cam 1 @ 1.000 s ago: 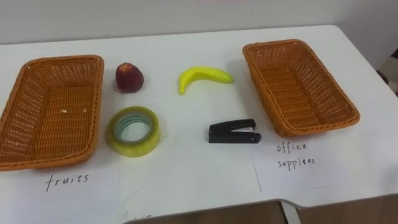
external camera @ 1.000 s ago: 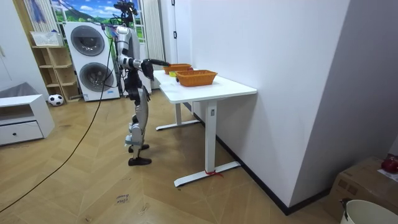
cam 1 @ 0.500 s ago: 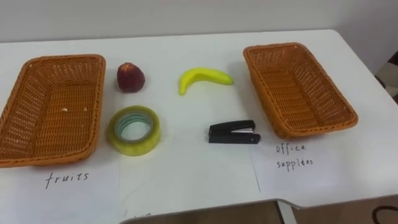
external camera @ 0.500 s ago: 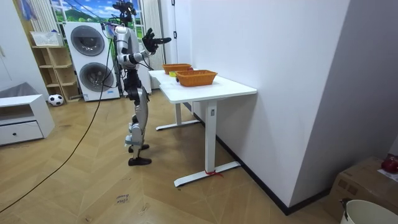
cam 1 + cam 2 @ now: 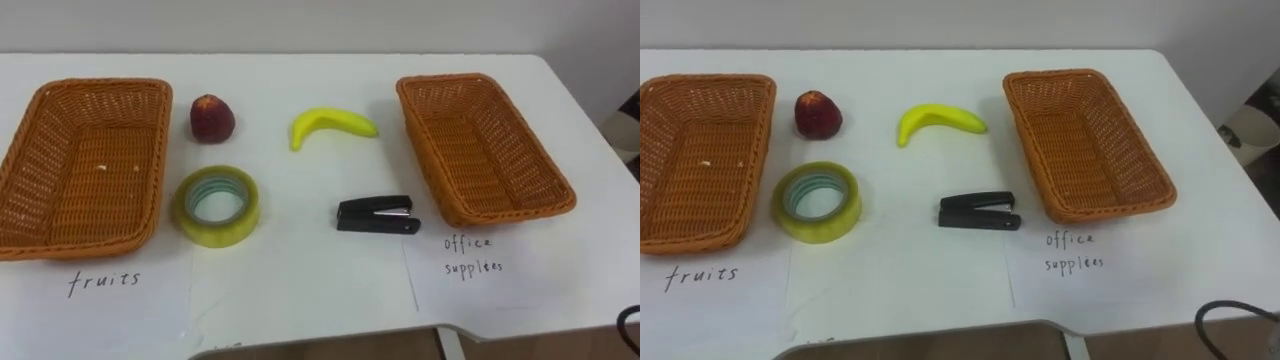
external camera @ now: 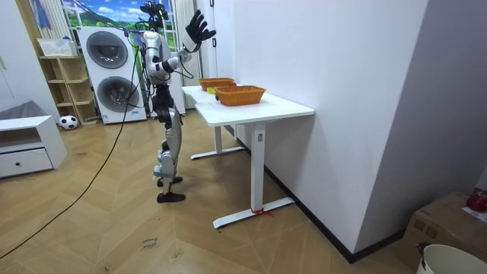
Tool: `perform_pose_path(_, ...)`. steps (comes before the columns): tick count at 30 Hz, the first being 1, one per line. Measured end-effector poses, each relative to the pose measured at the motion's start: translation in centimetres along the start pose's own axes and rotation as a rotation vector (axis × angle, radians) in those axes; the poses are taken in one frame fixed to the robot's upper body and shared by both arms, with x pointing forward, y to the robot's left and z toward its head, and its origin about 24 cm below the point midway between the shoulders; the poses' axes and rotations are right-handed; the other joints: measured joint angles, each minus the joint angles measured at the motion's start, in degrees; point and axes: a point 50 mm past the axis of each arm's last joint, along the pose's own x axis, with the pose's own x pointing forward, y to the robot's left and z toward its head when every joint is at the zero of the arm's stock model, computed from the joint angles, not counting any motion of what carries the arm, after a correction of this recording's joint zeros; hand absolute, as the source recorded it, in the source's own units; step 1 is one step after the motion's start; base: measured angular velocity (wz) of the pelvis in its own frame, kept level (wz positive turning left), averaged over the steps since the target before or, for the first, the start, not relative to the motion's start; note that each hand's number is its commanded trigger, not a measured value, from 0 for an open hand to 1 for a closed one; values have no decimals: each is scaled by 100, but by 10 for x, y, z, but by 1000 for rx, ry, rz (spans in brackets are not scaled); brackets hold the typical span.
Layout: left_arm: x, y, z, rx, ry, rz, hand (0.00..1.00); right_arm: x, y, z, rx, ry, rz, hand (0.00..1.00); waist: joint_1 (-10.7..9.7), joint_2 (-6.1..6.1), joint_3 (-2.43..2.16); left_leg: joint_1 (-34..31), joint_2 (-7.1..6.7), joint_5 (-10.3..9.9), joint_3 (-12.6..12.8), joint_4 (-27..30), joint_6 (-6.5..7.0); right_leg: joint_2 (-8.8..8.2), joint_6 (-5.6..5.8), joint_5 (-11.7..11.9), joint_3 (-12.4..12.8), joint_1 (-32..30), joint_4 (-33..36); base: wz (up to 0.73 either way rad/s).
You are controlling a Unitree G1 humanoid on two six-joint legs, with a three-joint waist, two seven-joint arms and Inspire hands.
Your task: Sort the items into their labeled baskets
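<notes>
Standing at the long side of the white table (image 5: 300, 70) and facing the wall behind it, the robot holds its right hand (image 6: 198, 29) high above table level in the room view, fingers straight and spread, gripping nothing. Every item to be sorted lies well below and in front of that hand, on the tabletop, far from its reach.

Counted out, there are two wicker baskets, two fruits and two office items. The left basket (image 5: 90, 170) sits at the robot's left and the right basket (image 5: 480, 150) at its right, each with a handwritten paper label on the table just in front of it. All four loose items lie on the table between the baskets, arranged roughly in a square. The red fruit (image 5: 212, 119) is at the back left, just beside the left basket's far corner. The banana (image 5: 332, 126) is at the back right, nearer the right basket. The tape roll (image 5: 215, 228) lies in front of the red fruit, and the stapler (image 5: 377, 215) in front of the banana, close to the right basket's near corner. None of them touch one another.

The red fruit is small, rounded and dark red. The banana is bright yellow and curved — its arch bows away from the robot. The tape roll lies flat, a wide yellowish ring with a pale green inner core. The stapler is black, closed, and lies lengthwise across the view.
</notes>
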Motion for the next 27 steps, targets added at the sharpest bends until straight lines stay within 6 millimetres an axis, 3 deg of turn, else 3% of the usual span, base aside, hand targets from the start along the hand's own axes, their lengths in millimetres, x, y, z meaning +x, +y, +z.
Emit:
perform_pose_path(9, 1, 0, 4, 22, 1, 1, 0, -4, 36, 21, -17, -114, 250, 0, 41, -10, 11, 0, 5, 1, 6, 3, 0, 0, -6, 6, -4, 8, 5, 0)
perform_pose_path(16, 2, 2, 4, 29, -4, 10, 0, -5, 45, 22, -15, -111, 356, 0, 166, -52, 30, -2, 10, 1, 12, 3, 0, 0, -7, 8, -8, 10, 4, 0)
perform_pose_path(23, 1, 3, 3, 34, -6, 27, 0, -16, 65, 19, 1, -92, 521, 0, 185, -90, 53, 83, 18, 1, 12, 2, 0, -2, -7, 8, -84, 104, -6, 0)
perform_pose_path(27, 2, 4, 3, 36, -8, 28, 0, -21, 71, 18, -63, -120, 612, 0, 214, -106, 59, 44, 17, 1, -6, 3, 0, -6, -7, 8, -106, 103, -4, 3)
